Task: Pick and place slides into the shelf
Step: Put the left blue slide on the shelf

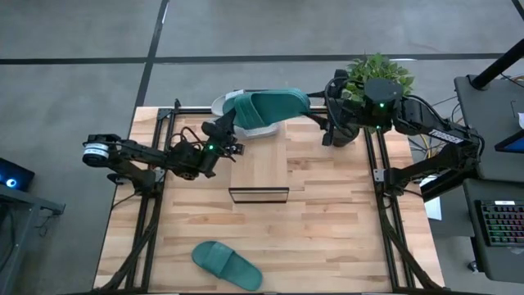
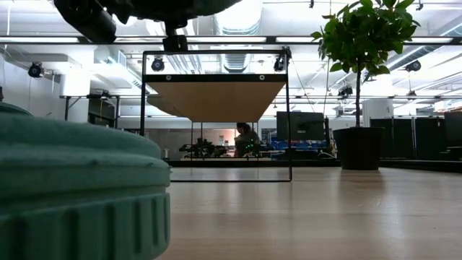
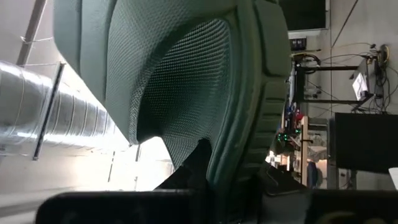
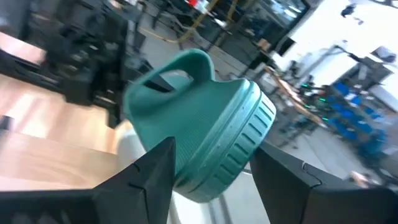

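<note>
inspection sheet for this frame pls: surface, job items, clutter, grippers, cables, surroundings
Surface: butcher-block tabletop, mostly bare.
Job's things: one teal slide raised at the far edge, above a pale slide and between both grippers; second teal slide flat at the near edge; shelf mid-table, the pale slide on top at its far end. Fourth slide not seen.
Clutter: potted plant on the table, at the far right.
Grippers: left gripper shut on the raised teal slide; right gripper open at that slide's other end, one finger either side of it.
Cables: bundle along the right arm.
Surroundings: keyboard on a side desk; a person far behind.
</note>
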Available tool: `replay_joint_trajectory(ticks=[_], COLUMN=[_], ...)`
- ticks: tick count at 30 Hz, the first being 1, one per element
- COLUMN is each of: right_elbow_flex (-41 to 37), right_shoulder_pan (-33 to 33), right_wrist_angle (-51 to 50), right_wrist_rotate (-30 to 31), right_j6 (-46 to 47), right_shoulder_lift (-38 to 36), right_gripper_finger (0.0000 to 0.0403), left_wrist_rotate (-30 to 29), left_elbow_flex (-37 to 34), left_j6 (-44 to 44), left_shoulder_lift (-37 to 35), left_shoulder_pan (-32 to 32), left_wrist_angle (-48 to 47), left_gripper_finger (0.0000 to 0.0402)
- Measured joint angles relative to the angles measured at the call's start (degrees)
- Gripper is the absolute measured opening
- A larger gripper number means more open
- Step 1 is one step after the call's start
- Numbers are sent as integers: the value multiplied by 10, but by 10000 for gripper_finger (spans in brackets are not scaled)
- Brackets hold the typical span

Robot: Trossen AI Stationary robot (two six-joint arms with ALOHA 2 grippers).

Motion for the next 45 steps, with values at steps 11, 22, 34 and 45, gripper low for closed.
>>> replay_joint_trajectory(ticks=[11, 22, 34, 45], right_elbow_flex=[2, 2, 0, -5], right_shoulder_pan=[0, 2, 72, 189], right_wrist_angle=[7, -4, -75, -73], right_wrist_rotate=[40, 40, -41, 162], right_j6=[-46, -53, -175, -260], right_shoulder_lift=[-5, -3, 4, 53], right_gripper_finger=[189, 189, 189, 172], left_wrist_rotate=[-42, -72, 26, 74], left_elbow_flex=[-3, -10, 37, 58], left_j6=[4, -15, -502, -611], left_shoulder_lift=[-3, -32, -176, -212], left_shoulder_pan=[3, 1, 1, 0], left_wrist_angle=[-3, -16, -612, -685], left_gripper_finger=[18, 18, 17, 17])
